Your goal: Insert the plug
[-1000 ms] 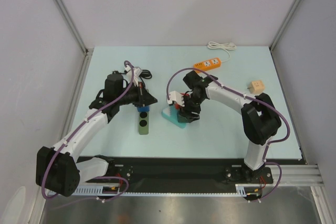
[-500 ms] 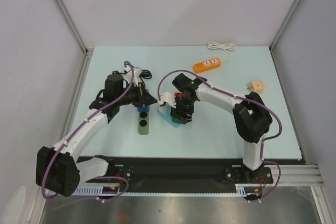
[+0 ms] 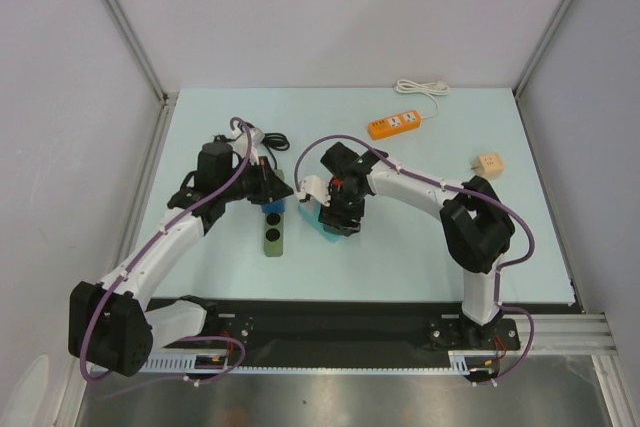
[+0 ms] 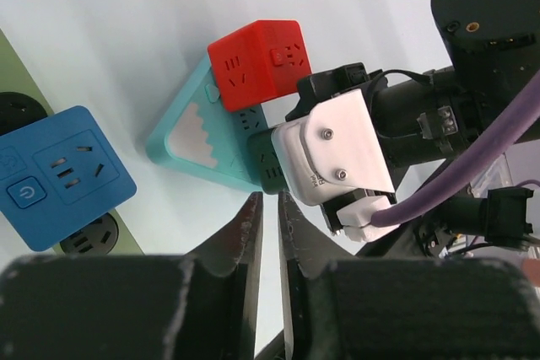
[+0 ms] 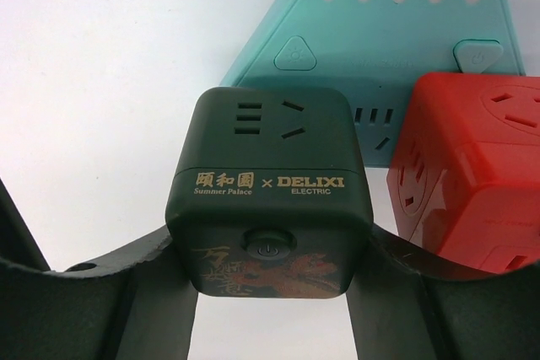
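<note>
1. Plug (image 3: pixel 275 140): one, small and black on its looped cord, lying on the table (image 3: pixel 420 242) just far of the left gripper (image 4: pixel 268 201), whose two fingers stand slightly parted with nothing between them.
2. Three socket cubes: a blue cube (image 4: pixel 63 174) on the olive strip (image 3: pixel 271 250); a red cube (image 4: pixel 257 65) on the teal triangular strip (image 4: pixel 198 145); a dark green cube (image 5: pixel 270 174) just beside the red, clamped by the right gripper (image 5: pixel 270 259).
3. Three strips in all: the orange strip (image 3: pixel 393 124), with its white cord (image 3: pixel 422 88), lies far right.
4. One tan block (image 3: pixel 488 163) sits right, well apart.
</note>
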